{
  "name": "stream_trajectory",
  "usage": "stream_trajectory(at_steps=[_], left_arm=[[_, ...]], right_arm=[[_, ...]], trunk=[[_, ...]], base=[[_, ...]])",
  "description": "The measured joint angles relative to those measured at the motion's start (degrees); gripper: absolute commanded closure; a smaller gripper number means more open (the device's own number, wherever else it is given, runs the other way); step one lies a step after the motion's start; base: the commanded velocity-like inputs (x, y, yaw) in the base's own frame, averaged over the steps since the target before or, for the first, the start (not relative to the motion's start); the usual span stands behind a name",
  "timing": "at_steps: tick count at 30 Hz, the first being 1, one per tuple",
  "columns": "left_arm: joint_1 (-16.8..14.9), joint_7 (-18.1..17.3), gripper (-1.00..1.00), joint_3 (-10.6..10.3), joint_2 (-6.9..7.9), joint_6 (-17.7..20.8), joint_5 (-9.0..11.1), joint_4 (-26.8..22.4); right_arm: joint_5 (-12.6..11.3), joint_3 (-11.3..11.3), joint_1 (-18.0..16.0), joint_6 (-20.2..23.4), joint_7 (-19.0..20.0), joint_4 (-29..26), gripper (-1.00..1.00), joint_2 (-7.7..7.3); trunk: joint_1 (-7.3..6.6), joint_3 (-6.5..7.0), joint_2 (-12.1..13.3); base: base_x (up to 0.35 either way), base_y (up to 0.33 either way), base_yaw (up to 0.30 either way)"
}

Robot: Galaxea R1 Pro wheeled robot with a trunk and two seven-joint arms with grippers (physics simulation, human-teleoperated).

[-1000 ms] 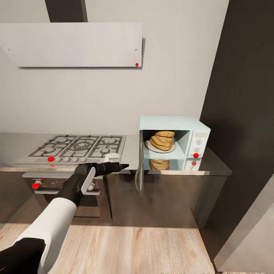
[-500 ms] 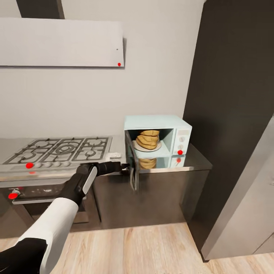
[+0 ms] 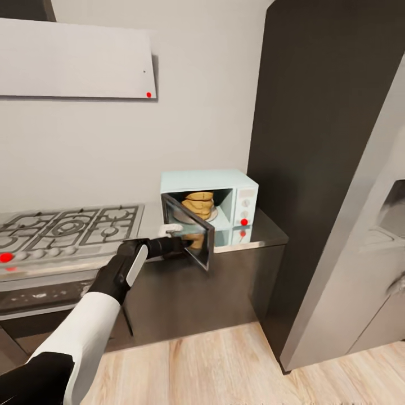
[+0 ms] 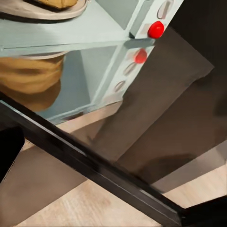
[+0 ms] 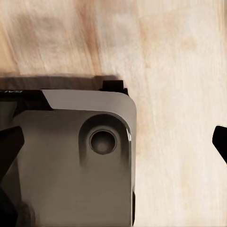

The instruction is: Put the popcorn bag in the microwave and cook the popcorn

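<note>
Popcorn bag (image 3: 198, 205) is seen inside microwave (image 3: 236, 183) | door (image 3: 188, 232) is half shut, touched by left gripper (image 3: 179, 245) | jaw gaps cannot be told

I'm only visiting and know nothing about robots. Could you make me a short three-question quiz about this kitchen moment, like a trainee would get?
1. True or false: the crumpled golden-tan popcorn bag lies on the pale grey countertop.
2. What is the left gripper pressing against?
A. the steel gas hob
B. the dark glass door of the mint-blue microwave
C. the tall dark cabinet
3. Fill in: the microwave door stands partly ____.

Key: 1 false, it sits inside the microwave; 2 B; 3 open.
</note>
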Motion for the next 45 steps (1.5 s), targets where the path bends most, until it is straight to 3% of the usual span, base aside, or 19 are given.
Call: stream_trajectory(at_steps=[11,18,21,25,28,32,33,34,38,42,43,44,45], left_arm=[[0.0,1.7,-1.0,0.1,-0.32,0.0,0.0,-0.7],[0.0,9.0,-1.0,0.0,-0.44,0.0,0.2,-0.9],[0.0,13.3,-1.0,0.0,-0.6,0.1,0.3,-1.8],[0.0,19.6,-1.0,0.0,-2.33,0.2,0.4,-3.6],[-0.1,24.4,-1.0,0.3,-3.47,0.3,-2.4,-3.8],[0.0,32.3,-1.0,0.1,-4.67,0.6,-2.7,-4.0],[0.0,32.4,-1.0,-0.3,-4.82,0.4,-1.0,-3.9],[0.0,34.9,-1.0,-1.4,-4.96,0.3,0.0,-3.9],[0.0,42.2,-1.0,-5.1,-5.04,0.2,0.0,-4.0],[0.0,47.8,-1.0,-5.5,-5.04,-0.5,0.0,-6.5],[0.0,49.1,-1.0,-5.5,-5.05,-0.7,0.8,-6.6],[0.1,50.7,-1.0,-5.6,-5.09,-1.2,2.8,-6.7],[0.1,50.7,-1.0,-5.7,-5.08,-1.2,3.0,-6.7]], right_arm=[[0.0,0.0,0.0,0.0,0.0,0.0,-1.0,0.0],[0.0,0.0,0.0,0.0,0.0,0.0,-1.0,0.0],[0.0,0.0,0.0,0.0,0.0,0.0,-1.0,0.0],[0.0,0.0,0.0,0.0,0.0,0.0,-1.0,0.0],[0.0,0.0,0.0,0.0,0.0,0.0,-1.0,0.0],[0.0,0.0,0.0,0.1,0.0,0.1,-1.0,0.0],[0.0,0.0,0.0,0.1,0.0,0.1,-1.0,0.0],[0.0,0.0,0.0,0.1,0.0,0.1,-1.0,0.0],[0.0,0.0,0.0,0.0,0.0,0.1,-1.0,0.0],[0.0,0.0,0.0,0.0,0.0,0.0,-1.0,-0.08],[0.0,-0.1,0.0,0.0,0.0,0.0,-1.0,-0.13],[0.0,-0.1,0.0,0.0,0.0,0.0,-1.0,-0.24],[0.0,-0.1,0.0,0.0,0.0,0.0,-1.0,-0.38]], trunk=[[0.0,0.0,0.0],[0.0,0.0,0.0],[0.0,0.0,0.0],[0.0,0.0,0.0],[0.0,0.02,0.0],[0.0,0.01,0.0],[0.0,0.0,0.0],[0.0,0.0,0.0],[0.0,0.0,0.0],[0.0,0.0,0.0],[0.0,0.0,0.0],[0.0,-0.01,0.0],[0.0,-0.01,0.0]], base=[[0.0,0.0,-0.241],[0.0,0.0,-0.241],[0.0,0.0,-0.241],[0.0,0.0,-0.241],[0.0,0.0,-0.241],[0.0,0.0,-0.241],[0.0,0.0,-0.241],[0.0,0.0,-0.241],[0.0,0.0,-0.241],[0.0,0.0,-0.15],[0.0,0.0,-0.033],[0.0,0.0,-0.017],[0.0,0.0,-0.009]])
